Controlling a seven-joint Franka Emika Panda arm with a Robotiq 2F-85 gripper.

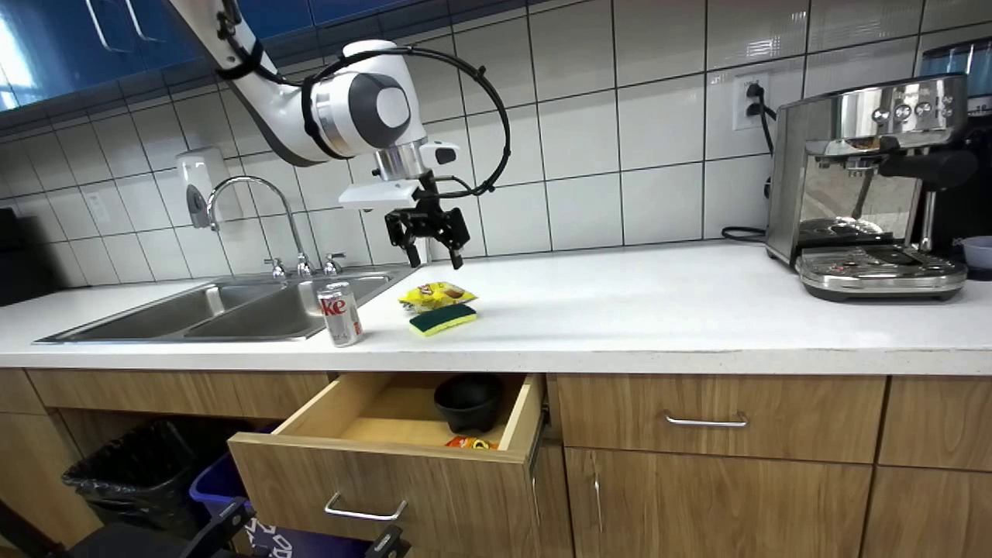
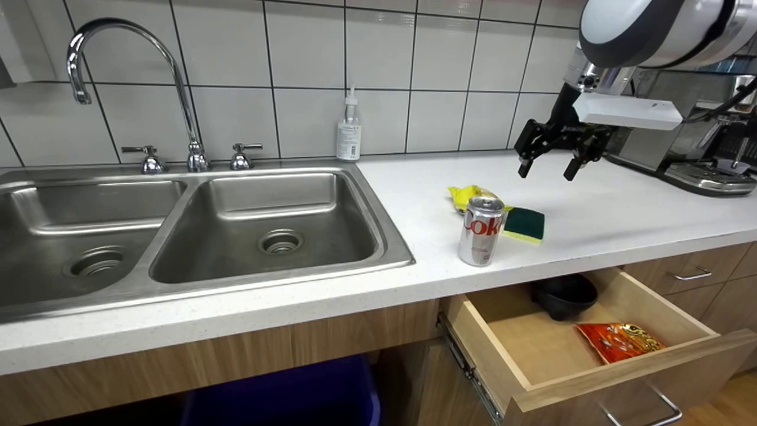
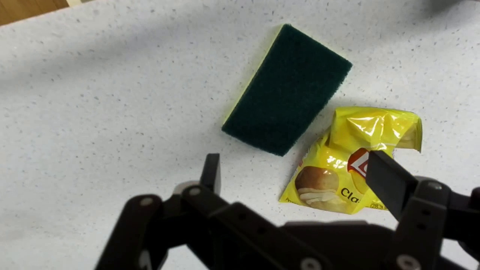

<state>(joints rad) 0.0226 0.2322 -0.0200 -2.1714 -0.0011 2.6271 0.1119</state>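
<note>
Holds the gripper in the air above the white, speckled surface, released, with both fingers spread well apart and pointing down. Hangs apart from everything beneath. Has a sponge and a yellow snack bag nearest, both resting on the surface below the fingers.

Shows the sponge lying flat, dark green scouring side up, with a pale yellow layer peeking out along the edge. Shows the bag just beside it, across a narrow strip of surface, shiny and crumpled, printed with a picture of a potato and the letters "Cla", and partly hidden by a finger in the wrist view.

In both exterior views, has a silver can with red lettering standing upright near the sponge and bag, on the side toward the sink and close to the front edge of the surface. Lower down, has a wooden drawer pulled out, with a black bowl toward the back and an orange packet lying flat nearer the front.

At the sink, includes a curved metal faucet between two lever handles, and, near its back corner, a clear pump bottle standing by the tiled wall. At the far end of the surface from the sink, in an exterior view, shows a metal coffee machine near a wall outlet with a black plug in it. Under the sink, has a black-lined bin just beside a blue bin.
</note>
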